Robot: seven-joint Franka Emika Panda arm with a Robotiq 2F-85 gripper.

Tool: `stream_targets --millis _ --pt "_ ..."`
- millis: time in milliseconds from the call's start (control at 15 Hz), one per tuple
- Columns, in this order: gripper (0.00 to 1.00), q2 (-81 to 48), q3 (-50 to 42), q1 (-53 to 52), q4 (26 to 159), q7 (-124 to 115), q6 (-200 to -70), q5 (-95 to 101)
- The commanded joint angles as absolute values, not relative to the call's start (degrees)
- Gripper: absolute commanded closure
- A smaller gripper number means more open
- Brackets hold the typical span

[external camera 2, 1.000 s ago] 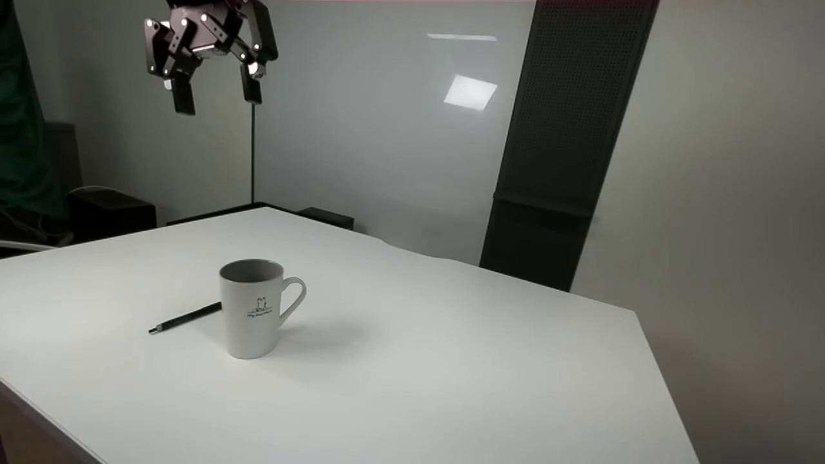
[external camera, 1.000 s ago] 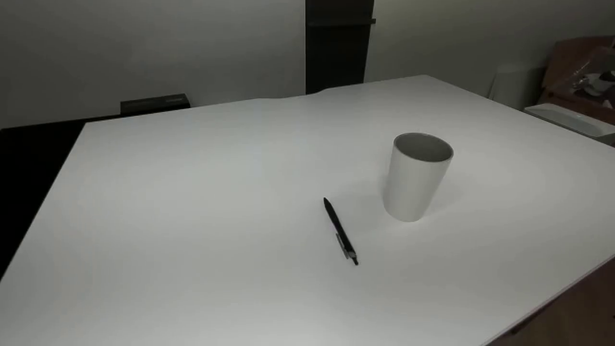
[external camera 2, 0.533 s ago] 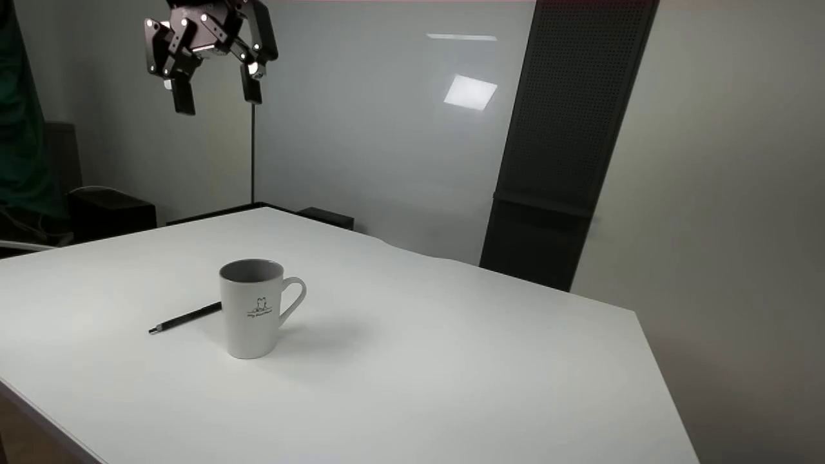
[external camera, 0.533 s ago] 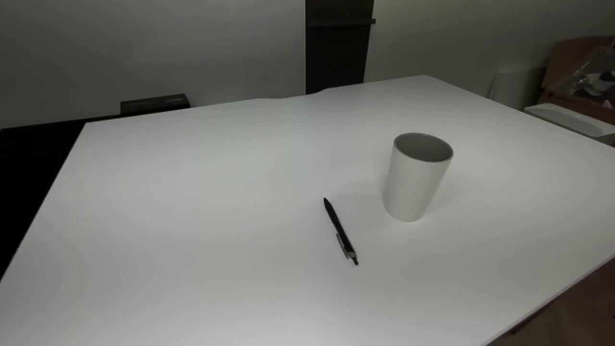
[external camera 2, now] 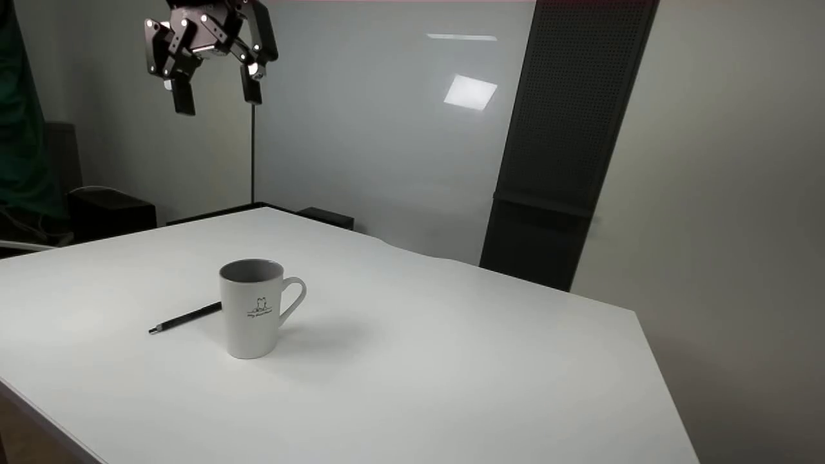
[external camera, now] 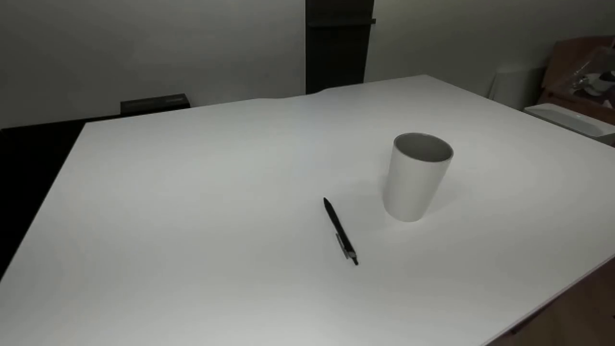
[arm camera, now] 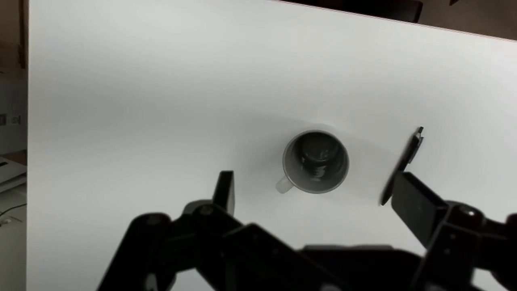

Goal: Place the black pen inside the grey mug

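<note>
The black pen (external camera: pixel 339 228) lies flat on the white table, beside the grey mug (external camera: pixel 414 190) and apart from it. The mug stands upright, and its grey inside looks empty. In an exterior view the mug (external camera 2: pixel 245 332) shows a handle and a small drawing, and it hides one end of the pen (external camera 2: pixel 188 317). My gripper (external camera 2: pixel 218 103) is open and empty, high above the table. In the wrist view the mug (arm camera: pixel 317 185) shows between my open fingers (arm camera: pixel 314 176), far below. The pen (arm camera: pixel 404 159) lies partly behind the right finger.
The white table (external camera: pixel 192 202) has its edges in view in both exterior views. A black box (external camera: pixel 154 104) sits beyond the far edge. A dark panel (external camera 2: pixel 554 161) stands at the wall. A green cloth (external camera 2: pixel 26 142) hangs at the left.
</note>
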State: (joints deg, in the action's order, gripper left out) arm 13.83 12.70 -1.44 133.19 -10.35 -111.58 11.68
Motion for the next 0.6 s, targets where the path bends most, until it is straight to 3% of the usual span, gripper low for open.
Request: stream_targets --millis 0,533 --pt "0.0 10.47 11.98 -3.16 132.2 -14.66 -116.01 12.07" --pt "0.0 -1.79 13.09 -8.33 132.68 -23.79 -128.72 6.42"
